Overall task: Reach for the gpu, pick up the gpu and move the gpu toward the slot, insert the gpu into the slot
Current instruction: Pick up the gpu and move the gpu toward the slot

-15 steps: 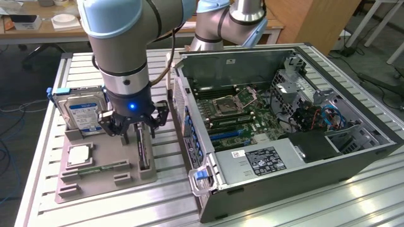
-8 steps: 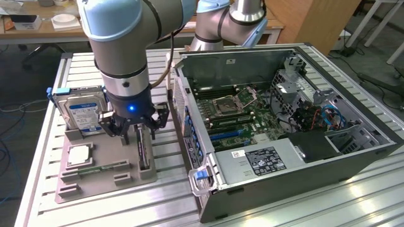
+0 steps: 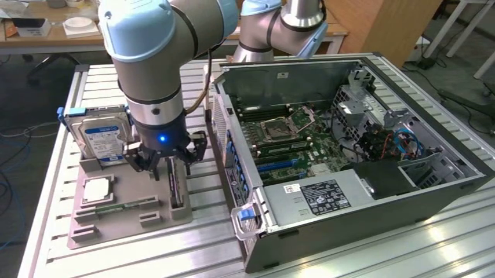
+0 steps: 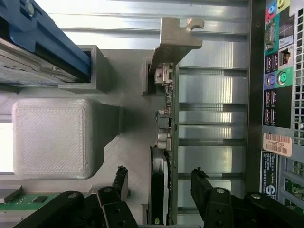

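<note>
Here the hand (image 3: 171, 165) hangs low over a grey holder (image 3: 139, 185) that lies on the slatted metal desk (image 3: 386, 249), toward the desk's edge on the exterior view's left. The gpu (image 3: 176, 191) stands on its long edge in a narrow channel along the holder's side nearest the open computer case (image 3: 294, 75). It is well apart from the motherboard (image 3: 309, 150) inside that case. In the wrist view the gpu (image 4: 164, 142) shows edge-on, its silver bracket (image 4: 175, 38) at the far end and its black cooler at the end nearest the hand (image 4: 159, 185). The hand is spread wide and holds nothing. Its black fingers (image 4: 202, 190) straddle the card, one on each face, with a gap visible on both sides, so they appear not to touch it. On the same holder, toward the desk's back edge, a blue-labelled hard drive (image 3: 104, 139) stands upright just beside the hand. A square silver processor (image 3: 97, 189) lies flat nearer the front edge, with a green memory stick (image 3: 124, 204) just in front of it. The case takes up the desk's side on the exterior view's right, its rear port panel (image 4: 275, 95) facing the holder.
</note>
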You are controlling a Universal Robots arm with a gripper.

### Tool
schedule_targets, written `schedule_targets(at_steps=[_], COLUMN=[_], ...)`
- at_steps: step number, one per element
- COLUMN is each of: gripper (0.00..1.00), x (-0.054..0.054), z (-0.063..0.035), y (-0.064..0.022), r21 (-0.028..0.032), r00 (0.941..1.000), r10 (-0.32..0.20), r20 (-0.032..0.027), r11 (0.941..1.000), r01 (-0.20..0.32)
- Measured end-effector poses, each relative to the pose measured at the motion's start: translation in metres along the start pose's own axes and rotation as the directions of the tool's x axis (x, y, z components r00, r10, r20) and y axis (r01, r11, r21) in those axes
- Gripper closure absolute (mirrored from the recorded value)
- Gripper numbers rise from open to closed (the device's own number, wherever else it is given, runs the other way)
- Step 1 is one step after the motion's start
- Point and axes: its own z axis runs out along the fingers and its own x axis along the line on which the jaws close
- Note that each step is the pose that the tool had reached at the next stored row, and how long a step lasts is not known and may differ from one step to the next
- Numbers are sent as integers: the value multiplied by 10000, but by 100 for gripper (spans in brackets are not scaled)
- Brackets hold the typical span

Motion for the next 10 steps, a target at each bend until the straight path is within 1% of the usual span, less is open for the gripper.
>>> schedule_targets(at_steps=[6, 7, 8, 9, 10], gripper=[35, 36, 43, 43, 50], x=[0, 0, 0, 0, 0], z=[0, 0, 0, 0, 0], y=[0, 0, 0, 0, 0], r21=[1, 0, 0, 0, 0], r00=[10000, 10000, 10000, 10000, 10000], r10=[1, 0, 0, 1, 1], r20=[-1, 0, 0, 0, 0], r11=[10000, 10000, 10000, 10000, 10000], r01=[-1, 0, 0, -1, -1])
